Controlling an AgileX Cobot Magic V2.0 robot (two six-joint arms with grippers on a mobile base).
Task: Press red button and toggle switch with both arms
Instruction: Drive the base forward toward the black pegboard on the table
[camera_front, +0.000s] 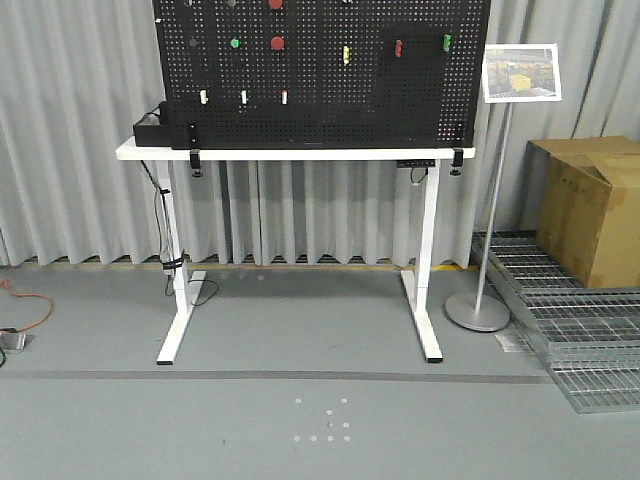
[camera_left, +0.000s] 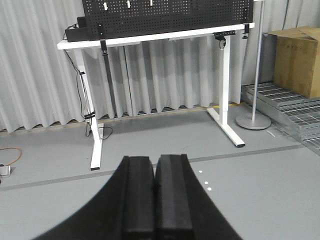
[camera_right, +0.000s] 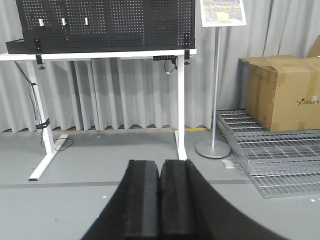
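Approach looks like the step in hand: left hand (camera_left: 155, 197) and right hand (camera_right: 160, 197) are each closed tight with nothing between, well apart from the black perforated pegboard (camera_front: 320, 80) on the white table (camera_front: 300, 153) at their twelve o'clock. The round red button (camera_front: 277, 42) sits at three o'clock of a round green button (camera_front: 235, 43); pale-tipped toggle levers (camera_front: 244, 97) line up near its six o'clock. The next move probably calls for closing that distance, then raising both hands to the board.

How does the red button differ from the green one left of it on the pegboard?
Colour: red button versus green button. Size: the red button looks larger than the green button. Shared: both round, same row on the black pegboard.
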